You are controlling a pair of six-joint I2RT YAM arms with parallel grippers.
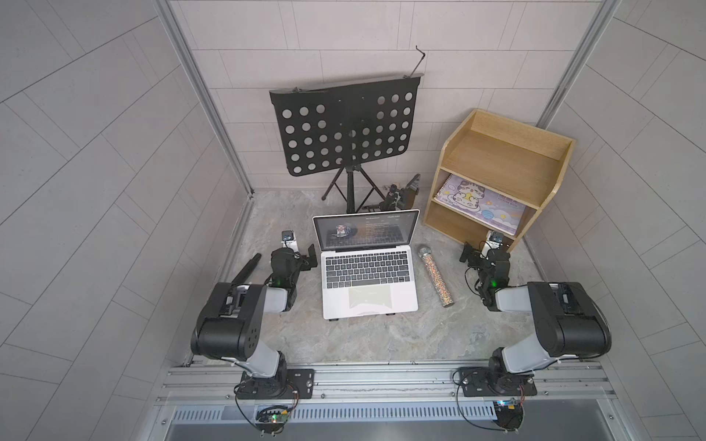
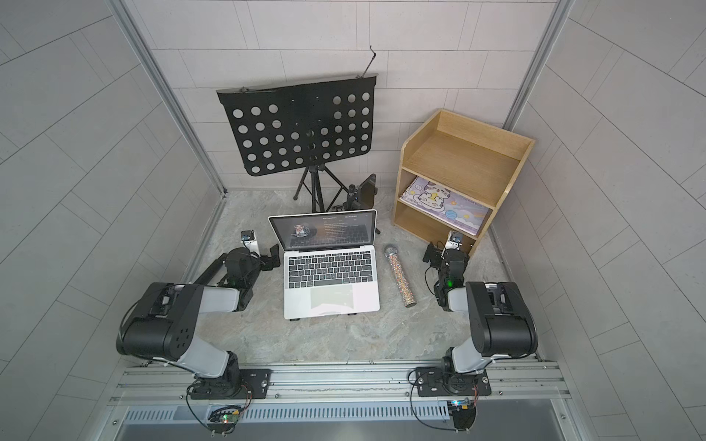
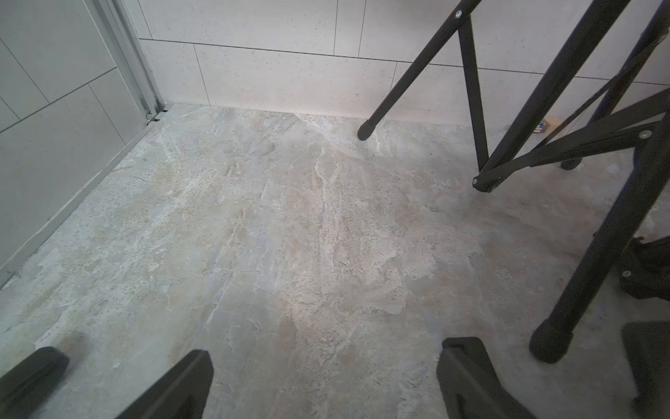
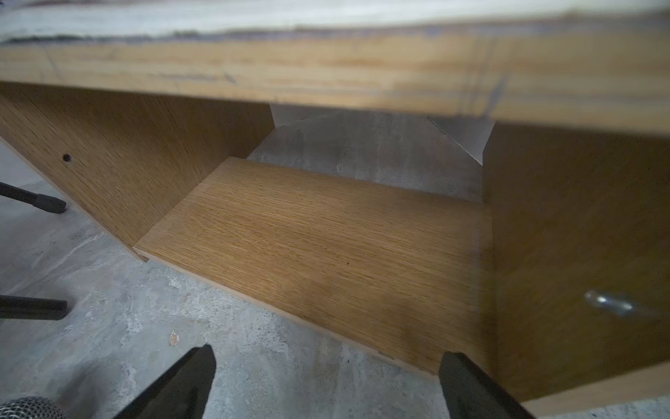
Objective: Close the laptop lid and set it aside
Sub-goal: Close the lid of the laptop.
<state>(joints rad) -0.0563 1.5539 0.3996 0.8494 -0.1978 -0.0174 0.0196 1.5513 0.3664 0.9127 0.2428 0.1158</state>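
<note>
Only one laptop (image 1: 368, 280), its laptop lid (image 1: 365, 229) raised, and one microphone (image 1: 436, 275) sat between two low-folded arms; left gripper (image 3: 326, 362) and right gripper (image 4: 328, 357) jaws stood spread, empty.

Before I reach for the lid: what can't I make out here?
- Silver laptop lid outer face: both top views, turned away.
- Screen text: top views, too small.
- Black stand beneath slim silver laptop: base covers it, only feet peek out.
- Laptop: outside the right wrist view, only a screen corner in the left.

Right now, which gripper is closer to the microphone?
Right. The right gripper sits beside the microphone, toward the shelf; the left gripper is across the laptop from it.
</note>
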